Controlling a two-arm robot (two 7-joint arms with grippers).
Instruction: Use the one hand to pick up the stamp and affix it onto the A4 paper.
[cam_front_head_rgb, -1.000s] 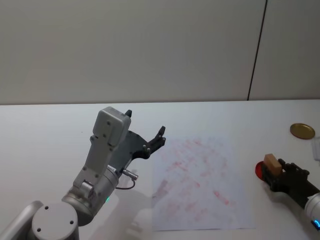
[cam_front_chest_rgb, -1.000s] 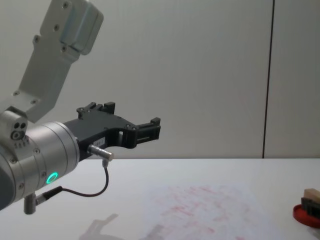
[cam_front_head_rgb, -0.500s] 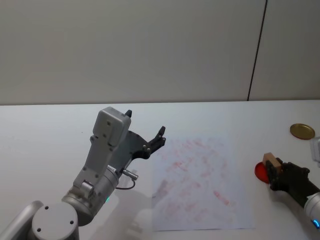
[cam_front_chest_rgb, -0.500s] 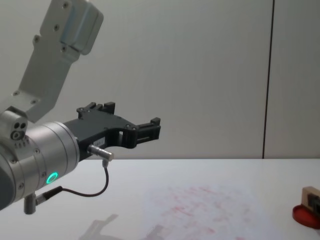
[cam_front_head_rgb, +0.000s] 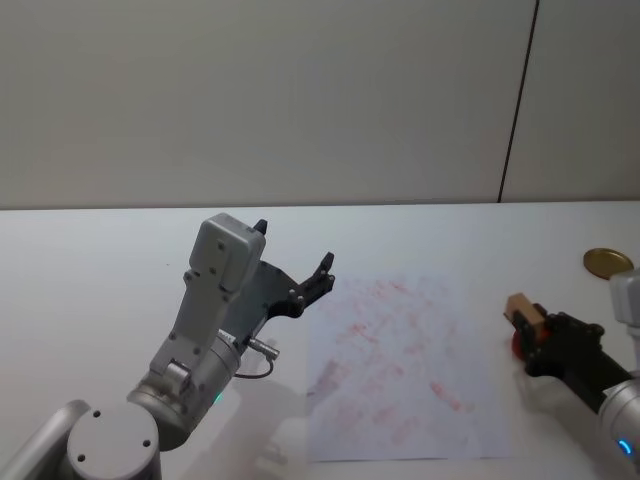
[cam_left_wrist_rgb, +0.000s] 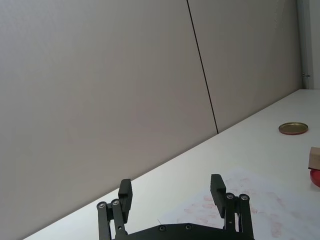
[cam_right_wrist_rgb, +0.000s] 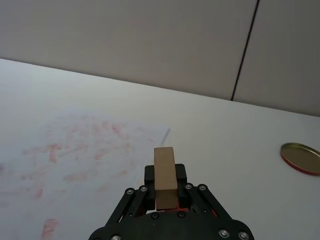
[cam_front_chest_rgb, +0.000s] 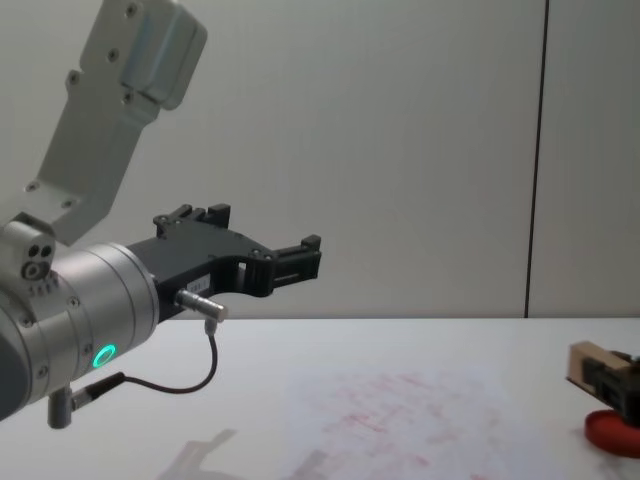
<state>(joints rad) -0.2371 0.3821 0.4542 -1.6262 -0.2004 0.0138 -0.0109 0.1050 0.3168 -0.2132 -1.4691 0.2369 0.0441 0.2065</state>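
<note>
Head view: bare table (cam_front_head_rgb: 100, 260) lies open on all sides of the paper (cam_front_head_rgb: 400, 372); our right gripper (cam_front_head_rgb: 530, 328) clamps the stamp (cam_front_head_rgb: 520, 308) just beyond the paper's right edge; our left gripper (cam_front_head_rgb: 292, 246) hangs open by the left edge; right wrist: stamp upright between the fingers, paper ahead; chest: stamp held above the red pad (cam_front_chest_rgb: 612, 435), apart from it

Soft even light, faint tabletop shadows
</note>
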